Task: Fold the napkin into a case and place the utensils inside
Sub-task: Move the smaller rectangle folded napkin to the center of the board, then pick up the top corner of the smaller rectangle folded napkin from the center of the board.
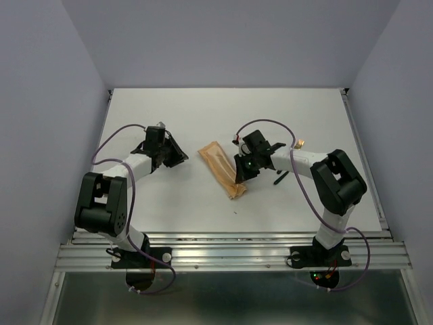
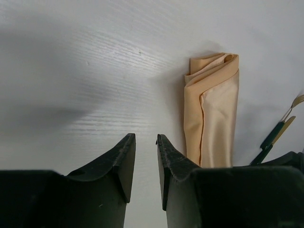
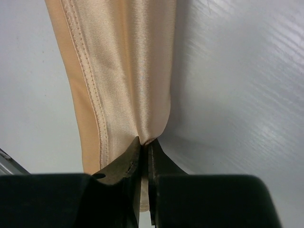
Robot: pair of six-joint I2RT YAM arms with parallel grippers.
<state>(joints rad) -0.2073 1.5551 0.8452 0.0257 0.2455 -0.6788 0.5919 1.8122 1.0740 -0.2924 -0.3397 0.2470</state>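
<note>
A white, faintly grained rectangular tabletop (image 1: 203, 115) fills the centre. Plain pale lilac-grey walls (image 1: 230, 40) enclose it at 9, 12 and 3 o'clock. A ribbed silver aluminium rail (image 1: 230, 254) borders it at 6 o'clock, with a dim grey-green surface (image 1: 237, 301) lower still. The light is soft and even.

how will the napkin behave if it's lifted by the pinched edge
Probably floppy: the napkin puckers where the right gripper pinches it, so it would likely droop and unfold. Its satin sheen suggests it may slip. It looks thin, so probably light.
</note>
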